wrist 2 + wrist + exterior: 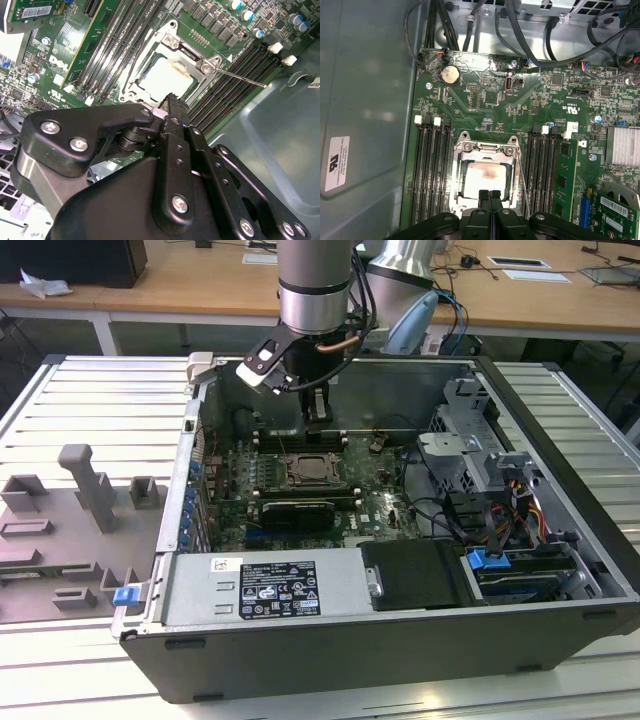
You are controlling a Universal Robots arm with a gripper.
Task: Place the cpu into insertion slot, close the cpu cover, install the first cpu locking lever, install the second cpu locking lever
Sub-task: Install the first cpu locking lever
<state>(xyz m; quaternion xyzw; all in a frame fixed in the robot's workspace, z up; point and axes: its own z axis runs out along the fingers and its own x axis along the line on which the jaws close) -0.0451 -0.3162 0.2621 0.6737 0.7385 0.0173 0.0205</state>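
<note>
Cpu (485, 182): pale silvery square, brownish smear across top, seated in insertion slot (312, 472) at centre of exterior view. Cpu cover (485, 146) lies flat, framing chip. Thin lever rod (522, 185) runs beside cover. Gripper (489, 196) hovers at chip's edge, fingers clenched together, nothing between. Green motherboard (485, 100) inside open computer case (300, 670). Case on slatted metal table (90, 390); wooden desks (180, 280) along upper frame.

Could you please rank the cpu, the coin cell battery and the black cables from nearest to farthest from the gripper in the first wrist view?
1. cpu, right beside the gripper.
2. coin cell battery, near the motherboard's far edge.
3. black cables, beyond that edge.
</note>
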